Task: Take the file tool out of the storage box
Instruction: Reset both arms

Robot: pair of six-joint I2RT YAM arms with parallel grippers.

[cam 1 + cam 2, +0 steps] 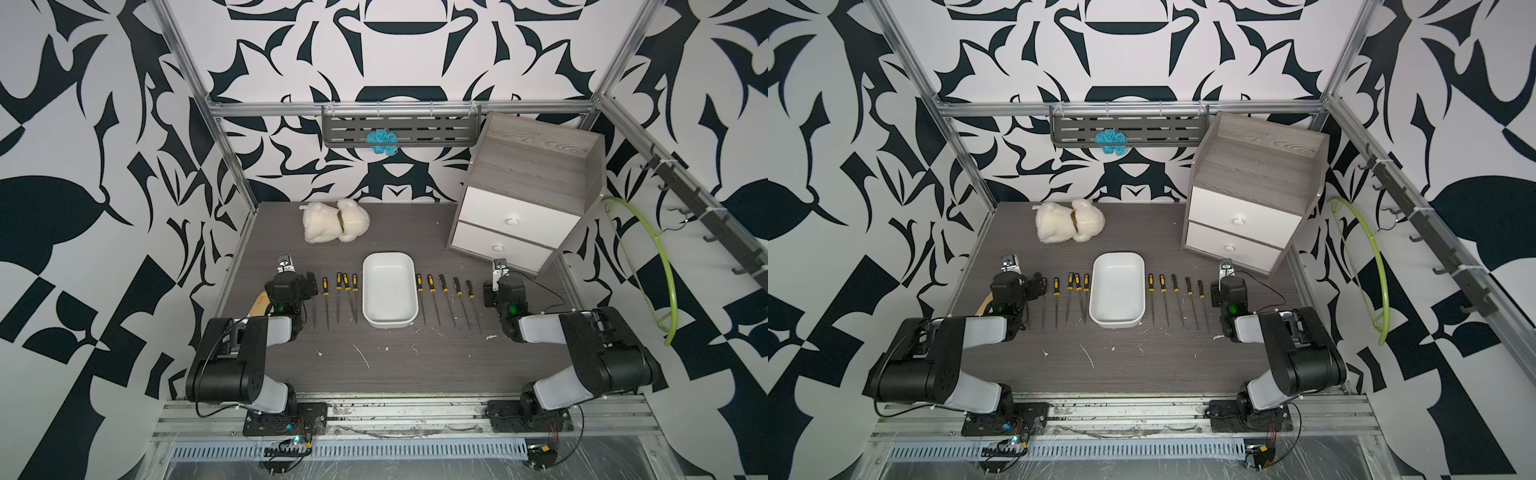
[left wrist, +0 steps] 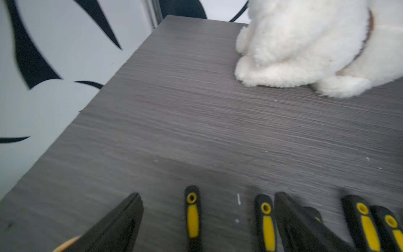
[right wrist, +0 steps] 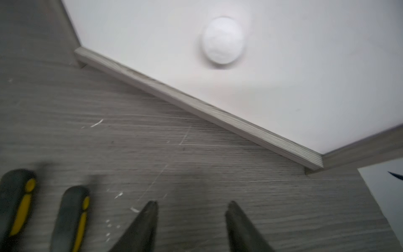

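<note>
Black left gripper [image 2: 208, 196], jaws spread wide, hangs over files [image 2: 193, 218] whose blades are cut off. Right gripper [image 3: 192, 203], blurred, gapes over bare table [image 3: 196, 141]. Files lie outside the box [image 1: 388, 254], at its 9 and 3 o'clock. Plush [image 1: 332, 222] lies at 11, cabinet [image 1: 532, 183] at 2.

Shallow white storage box [image 1: 390, 321] stands upright, black-yellow files [image 1: 431, 284] lying along both sides.
</note>
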